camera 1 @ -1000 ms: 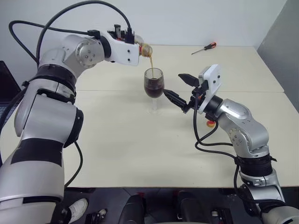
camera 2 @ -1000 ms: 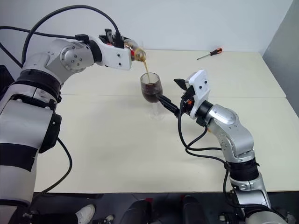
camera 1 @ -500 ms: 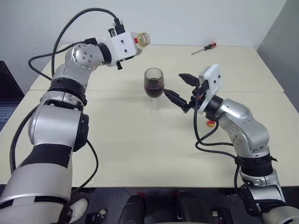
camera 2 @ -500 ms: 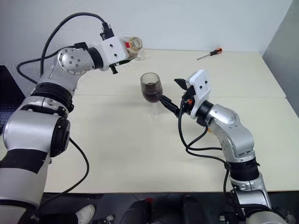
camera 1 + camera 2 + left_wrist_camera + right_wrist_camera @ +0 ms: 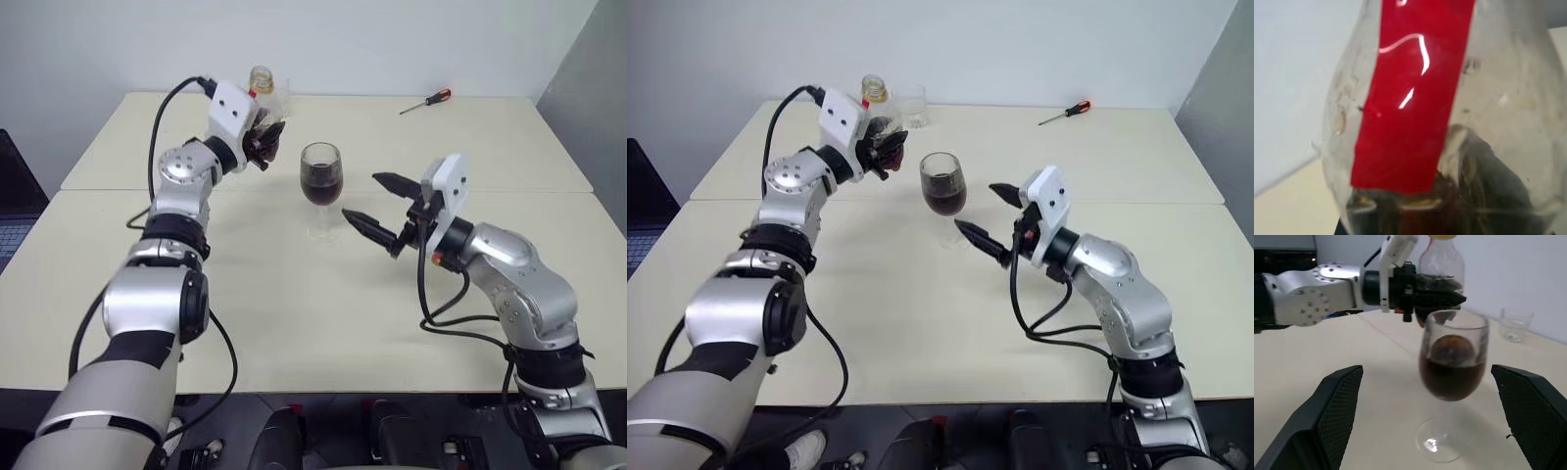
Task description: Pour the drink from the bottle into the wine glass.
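The wine glass [image 5: 321, 188] stands upright near the middle of the cream tabletop [image 5: 294, 304], well in from every edge, with wide bare surface toward the near edge and to both sides. Its bowl is partly filled with the dark drink [image 5: 1451, 377]. The right tool [image 5: 380, 206] sits just beside the glass on its right, fingers spread wide and holding nothing; in the right wrist view the glass stands between the two fingers [image 5: 1334, 404] without touching either. The left tool [image 5: 884, 140] is clamped on the bottle [image 5: 874, 96], held upright behind and to the left of the glass, apart from it, with only a dark remnant low inside. A clear tumbler [image 5: 911, 106] stands near the far edge, beside the bottle. A screwdriver [image 5: 427, 100] lies at the far right, well apart
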You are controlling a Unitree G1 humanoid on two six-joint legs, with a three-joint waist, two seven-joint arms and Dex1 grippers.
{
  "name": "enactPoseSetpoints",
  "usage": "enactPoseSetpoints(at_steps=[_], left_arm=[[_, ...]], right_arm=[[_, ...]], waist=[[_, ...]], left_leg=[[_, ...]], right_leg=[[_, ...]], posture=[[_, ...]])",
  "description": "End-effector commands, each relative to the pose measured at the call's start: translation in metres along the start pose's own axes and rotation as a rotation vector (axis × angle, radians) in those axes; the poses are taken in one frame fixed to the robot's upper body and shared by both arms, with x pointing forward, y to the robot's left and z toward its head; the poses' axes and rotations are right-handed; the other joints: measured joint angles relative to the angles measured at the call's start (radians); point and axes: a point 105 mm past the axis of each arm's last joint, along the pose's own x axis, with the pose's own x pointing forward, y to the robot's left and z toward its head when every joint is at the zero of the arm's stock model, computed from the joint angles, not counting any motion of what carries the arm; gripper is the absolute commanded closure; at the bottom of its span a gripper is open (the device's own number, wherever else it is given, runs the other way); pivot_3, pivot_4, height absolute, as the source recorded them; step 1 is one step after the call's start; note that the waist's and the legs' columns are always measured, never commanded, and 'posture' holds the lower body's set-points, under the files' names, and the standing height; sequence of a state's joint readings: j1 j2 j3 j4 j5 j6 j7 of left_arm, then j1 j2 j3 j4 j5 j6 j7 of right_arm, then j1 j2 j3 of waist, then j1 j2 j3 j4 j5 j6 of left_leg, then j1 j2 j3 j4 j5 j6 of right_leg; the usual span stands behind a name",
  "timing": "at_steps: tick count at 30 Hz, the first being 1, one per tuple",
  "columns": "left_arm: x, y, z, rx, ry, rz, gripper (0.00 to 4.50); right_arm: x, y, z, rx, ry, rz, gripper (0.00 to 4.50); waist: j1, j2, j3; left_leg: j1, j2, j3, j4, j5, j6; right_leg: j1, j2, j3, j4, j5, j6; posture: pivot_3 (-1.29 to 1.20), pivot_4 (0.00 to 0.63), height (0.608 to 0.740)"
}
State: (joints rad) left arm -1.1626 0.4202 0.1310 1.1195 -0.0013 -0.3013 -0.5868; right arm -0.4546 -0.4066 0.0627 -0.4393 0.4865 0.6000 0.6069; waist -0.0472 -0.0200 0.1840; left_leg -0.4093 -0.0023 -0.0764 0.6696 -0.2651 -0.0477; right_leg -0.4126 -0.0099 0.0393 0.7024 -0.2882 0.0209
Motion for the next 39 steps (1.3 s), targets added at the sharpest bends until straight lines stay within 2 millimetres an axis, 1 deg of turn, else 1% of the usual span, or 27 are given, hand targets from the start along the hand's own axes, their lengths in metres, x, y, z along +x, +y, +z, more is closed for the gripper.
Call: enactPoseSetpoints(at_steps=[1,4,8,11,14,17,20,25,29,30,31,35,38,39], left_arm=[[-0.011,0.02,0.017,-0.041,-0.11,0.149,3.1],[-0.029,0.025,-0.001,-0.104,-0.097,0.235,3.1],[-0.066,0.026,-0.041,-0.167,-0.022,0.342,3.1],[-0.088,0.024,-0.061,-0.202,0.019,0.387,3.1],[-0.102,0.021,-0.075,-0.247,0.056,0.429,3.1],[-0.111,0.016,-0.086,-0.263,0.088,0.44,3.1],[-0.118,0.018,-0.095,-0.278,0.118,0.46,3.1],[-0.118,0.021,-0.101,-0.288,0.146,0.467,3.1],[-0.119,0.021,-0.103,-0.27,0.162,0.462,3.1],[-0.119,0.021,-0.103,-0.269,0.162,0.465,2.45],[-0.119,0.022,-0.102,-0.269,0.161,0.467,2.26],[-0.121,0.022,-0.102,-0.274,0.165,0.468,0.92],[-0.124,0.022,-0.101,-0.273,0.165,0.469,0.03],[-0.126,0.022,-0.101,-0.272,0.167,0.471,0.03]], right_arm=[[-0.013,0.026,0.01,-0.004,-0.032,0.082,0.0],[-0.025,0.037,0.005,0.019,-0.016,0.102,0.0],[-0.036,0.04,-0.004,0.041,0.007,0.056,0.0],[-0.039,0.04,-0.004,0.055,-0.003,0.027,0.0],[-0.041,0.041,-0.004,0.066,-0.011,0.006,0.0],[-0.042,0.042,-0.003,0.075,-0.021,-0.008,0.0],[-0.043,0.043,-0.002,0.079,-0.021,-0.009,0.0],[-0.041,0.044,-0.002,0.081,-0.02,-0.01,0.0],[-0.039,0.04,-0.002,0.072,-0.02,-0.015,0.0],[-0.038,0.039,-0.001,0.069,-0.021,-0.017,0.0],[-0.038,0.038,-0.001,0.068,-0.022,-0.019,0.0],[-0.038,0.036,-0.001,0.062,-0.014,-0.023,0.0],[-0.039,0.033,-0.002,0.057,-0.009,-0.028,0.0],[-0.04,0.032,-0.002,0.055,-0.007,-0.03,0.0]], waist=[[0.0,0.0,0.0],[0.0,0.0,0.0],[0.003,-0.001,-0.002],[0.008,-0.001,-0.002],[0.021,-0.002,-0.002],[0.027,-0.004,-0.004],[0.028,-0.004,-0.004],[0.026,-0.005,-0.004],[0.025,-0.005,-0.004],[0.025,-0.005,-0.004],[0.024,-0.005,-0.004],[0.024,-0.005,-0.004],[0.024,-0.005,-0.004],[0.023,-0.005,-0.004]], left_leg=[[0.0,0.0,0.0,0.0,0.0,0.0],[0.0,0.004,0.0,0.001,0.0,0.0],[0.001,0.007,0.0,0.003,0.0,0.001],[0.001,0.007,0.0,0.004,0.0,0.001],[0.0,0.008,0.0,0.007,-0.002,0.003],[0.001,0.006,-0.002,0.008,-0.002,0.003],[0.001,0.004,-0.003,0.008,-0.002,0.003],[0.002,0.005,-0.002,0.007,-0.002,0.003],[0.002,0.005,-0.002,0.007,-0.002,0.003],[0.002,0.005,-0.002,0.007,-0.002,0.003],[0.002,0.005,-0.002,0.007,-0.002,0.003],[0.002,0.005,-0.002,0.007,-0.002,0.003],[0.002,0.005,-0.002,0.007,-0.002,0.003],[0.002,0.005,-0.002,0.007,-0.002,0.003]], right_leg=[[0.0,0.0,0.0,0.0,0.0,0.0],[0.0,-0.001,0.0,0.001,0.0,0.0],[0.002,-0.001,0.0,0.002,0.0,0.0],[0.002,0.0,0.0,0.002,0.0,0.0],[0.003,0.001,-0.001,0.003,0.0,0.0],[0.005,0.001,-0.002,0.002,0.0,0.0],[0.007,0.001,-0.002,0.002,-0.001,0.001],[0.007,0.002,-0.002,0.002,-0.001,0.001],[0.007,0.002,-0.002,0.002,-0.001,0.001],[0.007,0.002,-0.002,0.002,-0.001,0.001],[0.007,0.003,-0.002,0.002,-0.001,0.001],[0.007,0.003,-0.002,0.002,-0.001,0.001],[0.007,0.003,-0.002,0.002,-0.001,0.001],[0.007,0.003,-0.002,0.002,-0.001,0.001]], posture=[[0.0,0.15,0.74],[0.0,0.15,0.74],[0.0,0.15,0.74],[0.0,0.15,0.74],[0.0,0.15,0.74],[0.0,0.15,0.74],[0.0,0.15,0.74],[0.0,0.15,0.74],[0.0,0.15,0.74],[0.0,0.15,0.74],[0.0,0.15,0.74],[0.0,0.15,0.74],[0.0,0.15,0.74],[0.0,0.15,0.74]])
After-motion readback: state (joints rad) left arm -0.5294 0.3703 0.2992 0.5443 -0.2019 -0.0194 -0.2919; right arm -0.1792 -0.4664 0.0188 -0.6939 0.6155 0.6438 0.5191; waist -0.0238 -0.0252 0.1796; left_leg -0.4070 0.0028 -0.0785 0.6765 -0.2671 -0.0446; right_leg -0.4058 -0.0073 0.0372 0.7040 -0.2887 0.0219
